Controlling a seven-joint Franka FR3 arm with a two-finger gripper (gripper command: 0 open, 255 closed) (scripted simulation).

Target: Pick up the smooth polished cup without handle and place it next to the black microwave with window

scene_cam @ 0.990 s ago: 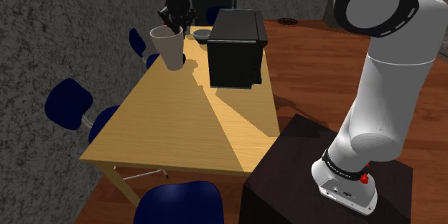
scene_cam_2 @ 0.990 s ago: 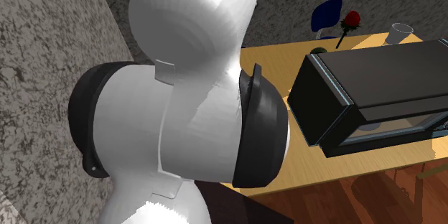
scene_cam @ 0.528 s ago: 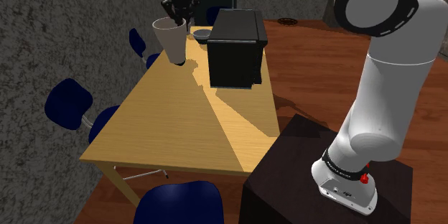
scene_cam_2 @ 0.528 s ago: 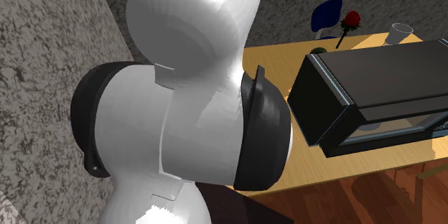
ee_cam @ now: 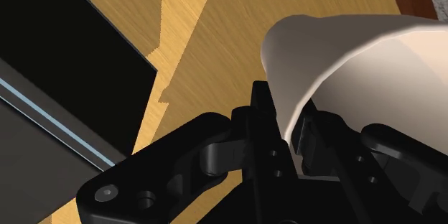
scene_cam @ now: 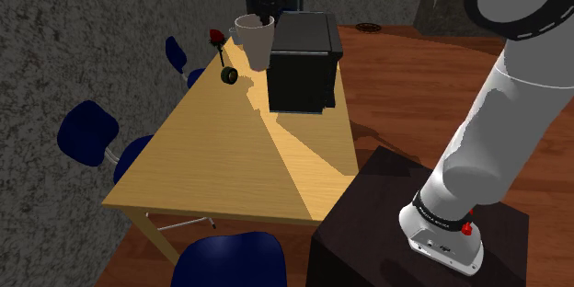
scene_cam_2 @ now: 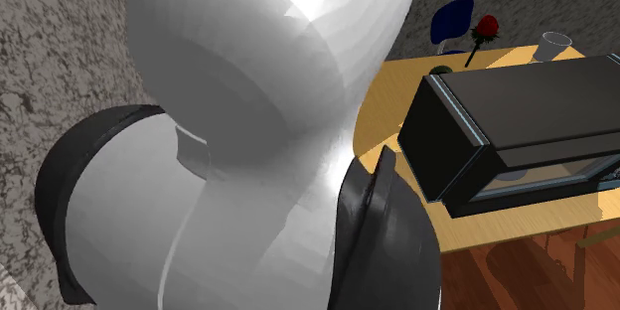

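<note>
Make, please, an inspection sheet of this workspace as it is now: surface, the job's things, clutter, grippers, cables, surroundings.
Surface: wooden table, partly in shadow.
Job's things: cream-white cup without handle, raised off the table as it seems, close beside the upper corner of the black microwave.
Clutter: red rose beside a small dark round object; clear glass beyond the microwave in the second exterior view.
Grippers: gripper, jaws shut on the cup's rim.
Cables: nothing seen.
Surroundings: blue chairs, rough grey wall, reddish wooden floor, dark stand.
</note>
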